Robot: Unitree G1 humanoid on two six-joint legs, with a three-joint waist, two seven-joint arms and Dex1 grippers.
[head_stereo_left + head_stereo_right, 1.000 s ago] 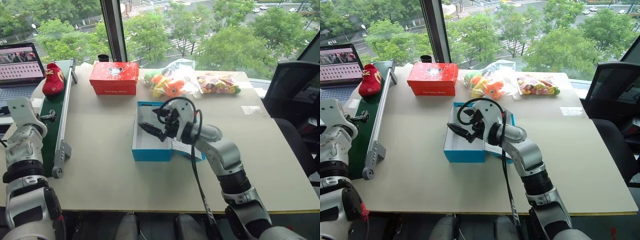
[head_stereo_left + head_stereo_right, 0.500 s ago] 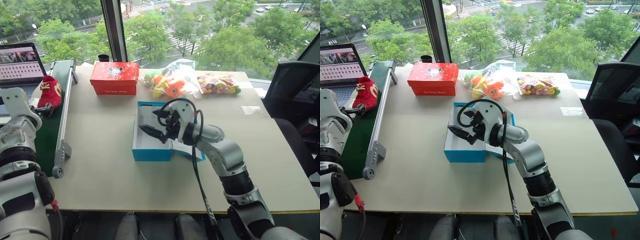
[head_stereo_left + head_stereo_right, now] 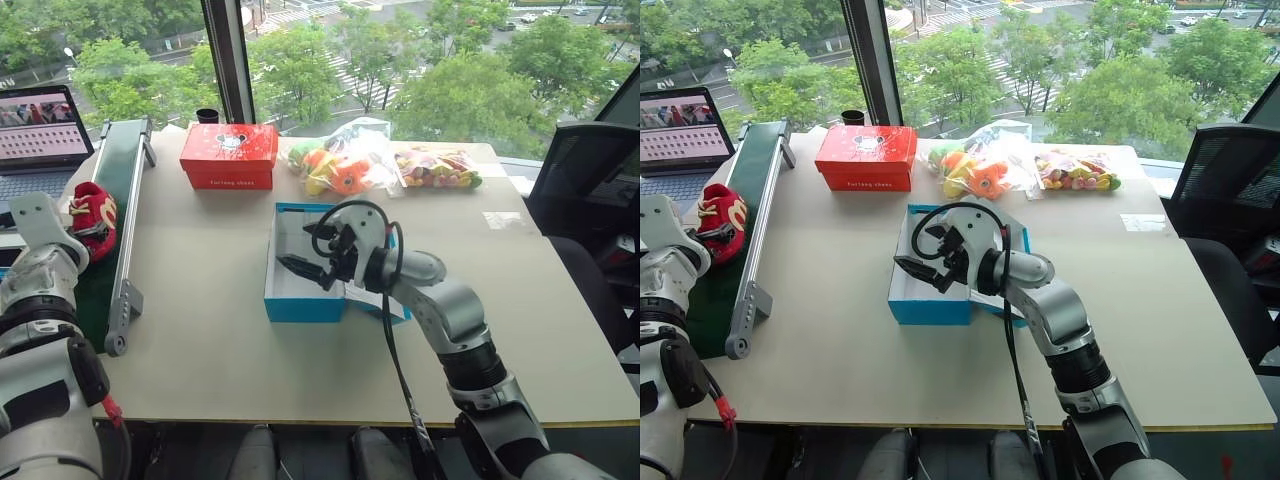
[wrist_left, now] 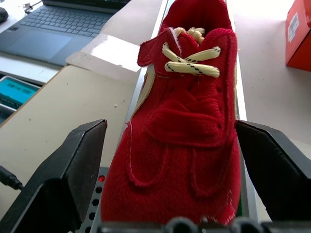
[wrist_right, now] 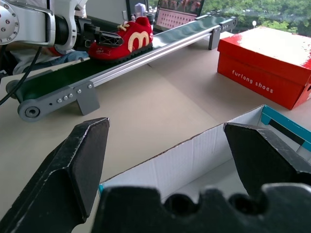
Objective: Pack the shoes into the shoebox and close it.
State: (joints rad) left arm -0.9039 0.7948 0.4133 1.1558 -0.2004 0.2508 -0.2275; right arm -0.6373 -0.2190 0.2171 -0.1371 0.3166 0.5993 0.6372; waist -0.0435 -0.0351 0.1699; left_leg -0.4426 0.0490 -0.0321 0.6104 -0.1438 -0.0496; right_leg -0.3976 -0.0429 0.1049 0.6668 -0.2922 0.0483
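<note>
Left of frame, our left gripper [image 4: 170,155], fingers spread and ungrasping, straddles the red shoe [image 4: 187,121], whose long axis runs straight ahead.

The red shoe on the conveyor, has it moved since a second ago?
Yes. The red shoe has come down the green conveyor toward the robot, away from the laptop, and now sits between the left gripper fingers.

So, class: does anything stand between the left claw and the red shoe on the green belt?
Nothing visible does. The left claw has its fingers on either side of the red shoe, open around it on the green belt, with no object between them.
</note>
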